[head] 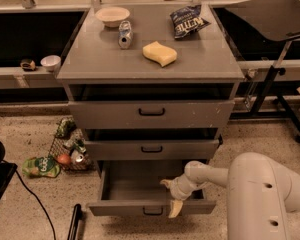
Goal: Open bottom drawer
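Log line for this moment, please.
bottom drawer: pulled out | pincer: open, over its front edge, right of handle

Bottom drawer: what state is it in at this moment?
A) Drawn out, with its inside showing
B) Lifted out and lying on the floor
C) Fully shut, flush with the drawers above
A: the bottom drawer stands forward of the cabinet with its grey inside exposed, and the hand sits at the right part of its front edge.
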Controlling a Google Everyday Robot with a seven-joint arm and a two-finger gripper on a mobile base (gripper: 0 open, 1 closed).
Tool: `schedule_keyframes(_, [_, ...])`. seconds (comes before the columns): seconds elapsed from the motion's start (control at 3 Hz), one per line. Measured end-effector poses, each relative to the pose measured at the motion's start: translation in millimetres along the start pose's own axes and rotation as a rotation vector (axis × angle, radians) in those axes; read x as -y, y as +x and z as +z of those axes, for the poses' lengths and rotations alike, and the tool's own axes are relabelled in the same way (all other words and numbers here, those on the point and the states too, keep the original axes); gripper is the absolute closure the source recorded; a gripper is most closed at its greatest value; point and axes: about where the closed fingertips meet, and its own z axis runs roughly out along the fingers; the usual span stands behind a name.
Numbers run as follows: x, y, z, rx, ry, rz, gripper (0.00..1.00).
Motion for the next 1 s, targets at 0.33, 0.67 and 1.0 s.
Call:
schedule_keyframes(0.33, [-3,-1,1,0.006,-0.006,0.001,0.00])
schedule_keyframes(0.67, [-7,0,0,0.033,-0.006,0.003,0.00])
schedule_keyframes(1.0, [-14,3,11,0.056,-0.043,0.033,0.00])
